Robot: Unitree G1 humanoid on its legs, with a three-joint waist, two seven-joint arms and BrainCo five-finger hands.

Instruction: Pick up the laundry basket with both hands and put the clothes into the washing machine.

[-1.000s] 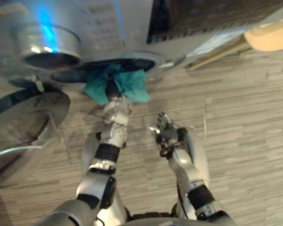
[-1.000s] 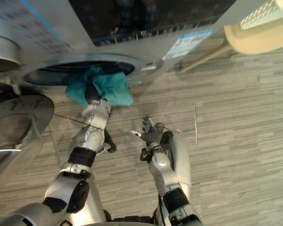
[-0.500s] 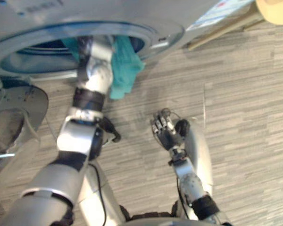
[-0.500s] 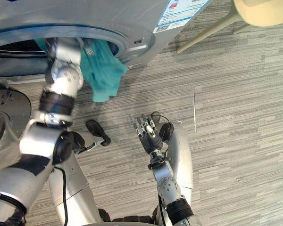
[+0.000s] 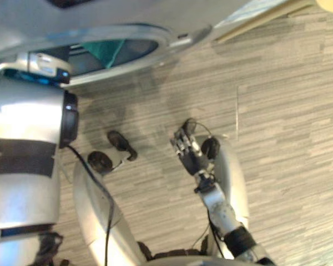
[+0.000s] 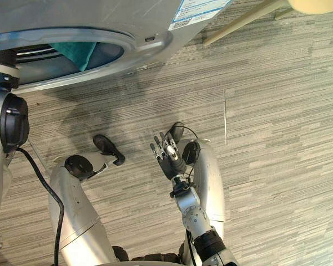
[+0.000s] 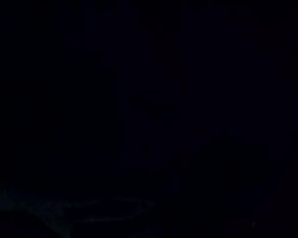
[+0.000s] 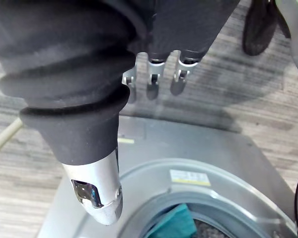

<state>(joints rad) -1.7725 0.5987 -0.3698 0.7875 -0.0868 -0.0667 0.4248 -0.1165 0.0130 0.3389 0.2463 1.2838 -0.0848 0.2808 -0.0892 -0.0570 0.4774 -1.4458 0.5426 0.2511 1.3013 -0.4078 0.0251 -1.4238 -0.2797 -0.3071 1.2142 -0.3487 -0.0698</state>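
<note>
The washing machine lies open at the top of the eye views. A teal cloth sits inside the drum mouth, and its edge shows in the right wrist view as teal cloth. My left arm reaches into the drum from the left, and its hand is hidden inside. My right hand hangs open over the floor in front of the machine, holding nothing, with its fingers straight.
A pale wooden leg of a beige seat slants across the floor at the upper right, next to the machine's corner. Grey wood-grain floor spreads to the right of my right hand.
My left arm has pushed deeper into the drum and the teal cloth, which hung over the rim, now lies inside. The camera has shifted. The right hand has barely moved.
</note>
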